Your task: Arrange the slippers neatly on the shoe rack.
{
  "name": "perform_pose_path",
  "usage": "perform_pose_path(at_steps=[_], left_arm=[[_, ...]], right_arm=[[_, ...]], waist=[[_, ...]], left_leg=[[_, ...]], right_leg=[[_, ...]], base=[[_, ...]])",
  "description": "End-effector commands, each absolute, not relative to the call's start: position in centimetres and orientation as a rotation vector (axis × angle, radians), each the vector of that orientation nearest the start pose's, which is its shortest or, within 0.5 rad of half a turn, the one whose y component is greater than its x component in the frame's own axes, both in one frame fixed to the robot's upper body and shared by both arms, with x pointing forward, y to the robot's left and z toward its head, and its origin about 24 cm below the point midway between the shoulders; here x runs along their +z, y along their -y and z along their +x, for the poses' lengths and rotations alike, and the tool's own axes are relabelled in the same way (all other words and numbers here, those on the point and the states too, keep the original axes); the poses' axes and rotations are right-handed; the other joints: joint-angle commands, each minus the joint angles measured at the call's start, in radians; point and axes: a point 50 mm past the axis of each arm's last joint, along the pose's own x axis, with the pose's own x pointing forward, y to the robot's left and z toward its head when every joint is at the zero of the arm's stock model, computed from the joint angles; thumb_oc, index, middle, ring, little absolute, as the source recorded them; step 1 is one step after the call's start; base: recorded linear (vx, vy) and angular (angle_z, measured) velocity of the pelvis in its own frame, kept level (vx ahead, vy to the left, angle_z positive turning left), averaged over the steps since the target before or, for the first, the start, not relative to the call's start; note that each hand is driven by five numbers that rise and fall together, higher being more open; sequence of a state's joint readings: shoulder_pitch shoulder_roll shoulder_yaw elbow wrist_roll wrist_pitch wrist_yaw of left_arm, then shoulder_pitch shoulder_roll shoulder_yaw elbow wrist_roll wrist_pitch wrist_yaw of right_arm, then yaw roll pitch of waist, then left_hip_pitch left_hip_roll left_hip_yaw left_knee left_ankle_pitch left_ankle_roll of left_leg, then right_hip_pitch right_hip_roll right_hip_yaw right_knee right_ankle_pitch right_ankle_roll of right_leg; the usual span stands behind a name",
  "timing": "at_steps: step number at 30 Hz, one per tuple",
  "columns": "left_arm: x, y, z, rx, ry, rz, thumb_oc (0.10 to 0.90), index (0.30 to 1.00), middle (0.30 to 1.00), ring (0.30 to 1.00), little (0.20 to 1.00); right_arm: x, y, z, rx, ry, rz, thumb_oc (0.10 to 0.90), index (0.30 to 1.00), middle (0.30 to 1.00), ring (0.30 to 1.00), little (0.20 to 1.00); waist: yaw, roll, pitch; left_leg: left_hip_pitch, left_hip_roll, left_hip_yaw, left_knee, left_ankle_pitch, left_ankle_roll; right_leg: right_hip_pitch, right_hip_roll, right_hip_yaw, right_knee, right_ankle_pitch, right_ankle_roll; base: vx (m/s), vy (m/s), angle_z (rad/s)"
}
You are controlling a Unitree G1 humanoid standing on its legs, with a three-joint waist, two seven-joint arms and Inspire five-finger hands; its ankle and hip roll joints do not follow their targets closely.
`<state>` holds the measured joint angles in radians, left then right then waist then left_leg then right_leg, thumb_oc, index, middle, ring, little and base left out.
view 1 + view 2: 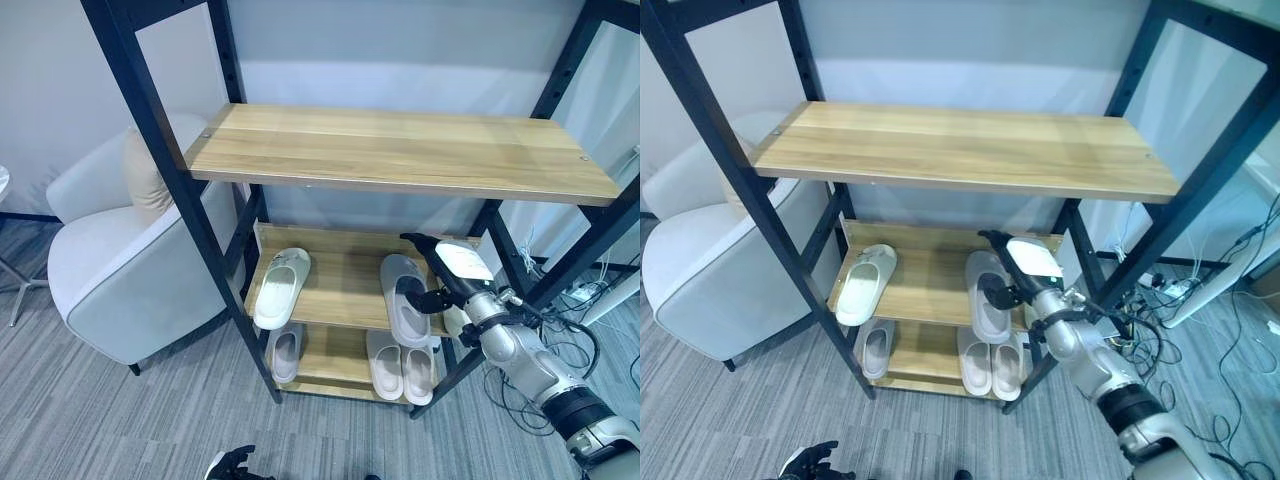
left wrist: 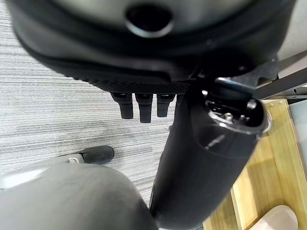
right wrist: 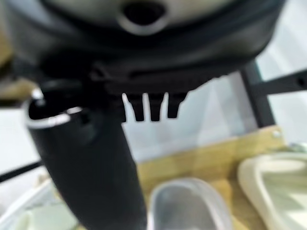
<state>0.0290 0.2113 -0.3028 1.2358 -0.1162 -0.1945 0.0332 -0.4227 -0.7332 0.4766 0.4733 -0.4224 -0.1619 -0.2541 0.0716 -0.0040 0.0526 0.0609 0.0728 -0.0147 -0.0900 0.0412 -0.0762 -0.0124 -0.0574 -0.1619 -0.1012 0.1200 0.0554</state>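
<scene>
Reaching in from the rack's right side, the right hand (image 1: 440, 270) sat at the middle shelf (image 1: 340, 290) against the grey slipper (image 1: 404, 298) lying there. Its thumb crossed the slipper's strap while the fingers stretched along the slipper's outer edge, toward the back of the shelf; whether they were clamped on it or merely resting could not be told from the head views, and the right wrist view gave only straight fingertips above the slipper's toe. Judged: the hand was getting around this slipper to grasp it.

A white slipper (image 1: 281, 287) lay on the same shelf, well apart to the left, angled with its heel hanging past the front edge. It looked unaligned.

The bottom shelf (image 1: 335, 355) held a white pair (image 1: 401, 366) side by side at the right and a single grey slipper (image 1: 286, 352) at the left. The top shelf (image 1: 400, 150) carried nothing.

The left hand (image 1: 232, 466) hung low near the floor, idle, its fingers relaxed and holding nothing. A white armchair (image 1: 120, 280) stood just beside the rack's left post, limiting access from that side.
</scene>
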Motion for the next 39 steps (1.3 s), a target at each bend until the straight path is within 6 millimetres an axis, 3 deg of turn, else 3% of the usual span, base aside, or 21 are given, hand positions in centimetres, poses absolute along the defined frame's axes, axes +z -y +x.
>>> perform_pose_path(at_steps=[1,15,16,18,19,30,34,39], left_arm=[[-17.1,-17.6,7.4,-0.197,-1.133,0.277,0.800,0.900,0.900,0.900,0.900],[-17.1,-17.5,7.4,-0.177,-1.127,0.273,0.800,0.900,0.900,0.900,0.900],[-17.1,-17.5,7.4,-0.178,-1.125,0.275,0.800,0.900,0.900,0.900,0.900],[-17.0,-17.5,7.5,-0.172,-1.119,0.274,0.800,0.900,0.900,0.900,0.900],[-17.0,-17.5,7.5,-0.171,-1.118,0.273,0.800,0.900,0.900,0.900,0.900],[-17.0,-17.6,7.5,-0.146,-1.123,0.264,0.800,0.900,0.900,0.900,0.900],[-17.1,-17.7,7.4,-0.122,-1.136,0.249,0.800,0.900,0.900,0.900,0.900],[-17.1,-17.9,7.3,-0.116,-1.142,0.241,0.800,0.900,0.900,0.900,0.900]], right_arm=[[14.1,22.2,34.3,-0.030,0.405,-1.233,0.800,0.900,0.900,0.900,0.900],[12.9,22.6,36.8,-0.078,0.268,-1.313,0.800,0.900,0.900,0.900,0.900],[12.9,22.7,36.9,-0.083,0.262,-1.318,0.778,0.867,0.867,0.867,0.867],[12.4,22.7,37.4,-0.090,0.219,-1.324,0.439,0.359,0.359,0.359,0.359],[12.4,22.7,37.4,-0.090,0.220,-1.324,0.400,0.300,0.300,0.300,0.300],[12.6,22.0,37.8,-0.071,0.225,-1.305,0.400,0.300,0.300,0.300,0.300],[13.4,20.8,36.3,-0.056,0.347,-1.201,0.400,0.300,0.300,0.300,0.300],[14.6,20.9,33.8,-0.065,0.470,-1.133,0.400,0.300,0.300,0.300,0.300]], waist=[[0.021,-0.038,0.003],[0.048,-0.043,0.018],[0.049,-0.044,0.018],[0.055,-0.044,0.016],[0.055,-0.044,0.017],[0.052,-0.044,0.012],[0.034,-0.042,0.011],[0.014,-0.033,0.008]], left_leg=[[-0.041,-0.045,-0.023,0.003,-0.054,0.026],[-0.063,-0.047,-0.037,0.003,-0.045,0.022],[-0.063,-0.047,-0.037,0.003,-0.045,0.022],[-0.063,-0.047,-0.041,0.003,-0.045,0.021],[-0.063,-0.047,-0.041,0.003,-0.045,0.021],[-0.057,-0.049,-0.044,0.003,-0.048,0.020],[-0.048,-0.046,-0.037,0.003,-0.053,0.022],[-0.041,-0.044,-0.030,0.003,-0.057,0.023]], right_leg=[[0.046,-0.048,-0.001,0.014,-0.119,0.078],[0.037,-0.047,-0.013,0.014,-0.122,0.074],[0.037,-0.047,-0.014,0.014,-0.123,0.074],[0.039,-0.048,-0.017,0.014,-0.124,0.073],[0.039,-0.048,-0.017,0.014,-0.124,0.073],[0.047,-0.048,-0.023,0.014,-0.127,0.072],[0.051,-0.049,-0.016,0.014,-0.128,0.072],[0.053,-0.049,-0.010,0.014,-0.129,0.073]], base=[[0.00,0.007,0.08],[0.01,0.004,0.05],[0.00,0.000,0.00],[0.01,0.000,0.02],[0.00,0.000,0.00],[0.00,0.000,0.00],[0.00,0.000,0.00],[0.00,-0.001,-0.03]])
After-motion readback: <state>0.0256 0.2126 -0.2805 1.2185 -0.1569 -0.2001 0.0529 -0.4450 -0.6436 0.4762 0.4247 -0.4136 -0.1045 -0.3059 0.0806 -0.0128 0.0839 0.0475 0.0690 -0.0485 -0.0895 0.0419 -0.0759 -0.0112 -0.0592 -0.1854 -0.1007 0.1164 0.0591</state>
